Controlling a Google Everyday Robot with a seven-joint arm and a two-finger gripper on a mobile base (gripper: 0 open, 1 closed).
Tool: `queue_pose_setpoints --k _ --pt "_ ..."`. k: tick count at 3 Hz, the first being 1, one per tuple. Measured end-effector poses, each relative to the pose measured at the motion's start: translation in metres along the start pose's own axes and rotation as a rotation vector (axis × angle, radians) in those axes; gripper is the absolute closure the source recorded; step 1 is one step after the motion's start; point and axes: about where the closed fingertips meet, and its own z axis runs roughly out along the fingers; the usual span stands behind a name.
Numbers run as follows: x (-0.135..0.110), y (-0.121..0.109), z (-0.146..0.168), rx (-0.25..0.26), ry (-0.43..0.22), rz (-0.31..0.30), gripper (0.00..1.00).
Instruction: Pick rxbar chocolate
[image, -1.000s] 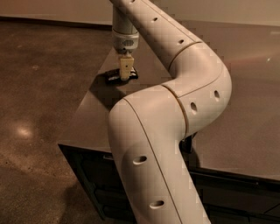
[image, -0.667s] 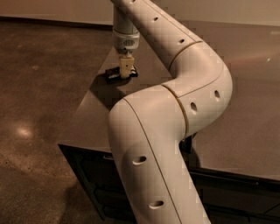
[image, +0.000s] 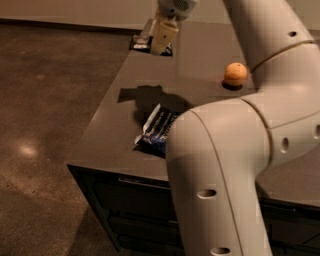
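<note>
The rxbar chocolate (image: 141, 44) is a small flat black bar held in my gripper above the grey table (image: 110, 135). It is partly hidden behind my gripper. My gripper (image: 163, 39) hangs from the top of the view, pointing down, right at the bar and slightly to its right. It is holding the bar.
A dark-blue chip bag (image: 156, 129) lies near the table's front, partly behind my arm's elbow (image: 225, 170). A round orange fruit (image: 235, 74) sits to the right of the middle. The table's left edge drops to a brown floor (image: 45, 100).
The arm's elbow is now lower and further right, uncovering the chip bag and the orange. The gripper has lifted the bar off the table.
</note>
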Motion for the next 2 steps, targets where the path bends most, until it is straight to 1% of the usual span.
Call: queue_pose_setpoints --k 1,2 --pt "-0.0055 0.0043 -0.0465 0.062 -0.095 0.053 1.00" --pt "-0.0116 -0.0043 -0.0488 0.095 -0.124 0.059 1.00"
